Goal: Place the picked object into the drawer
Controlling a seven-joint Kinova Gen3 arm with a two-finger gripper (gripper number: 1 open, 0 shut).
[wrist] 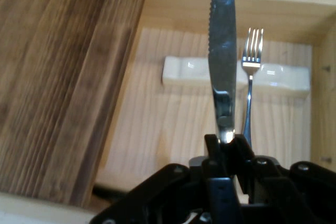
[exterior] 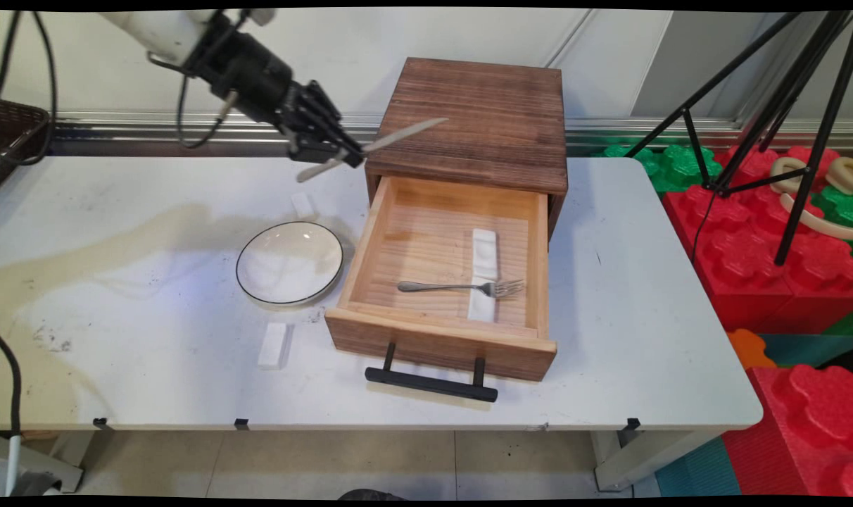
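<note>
A knife (exterior: 391,139) is clamped in the gripper (exterior: 342,156) and held above the rear-left corner of the open drawer (exterior: 377,246). The transport step appears in hand; lowering beside the fork (exterior: 462,287) on the white rest (exterior: 483,260) would be required.

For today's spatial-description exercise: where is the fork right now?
In the main view, the fork lies inside the open wooden drawer, right of the plate, its tines resting across a white cutlery rest.
</note>
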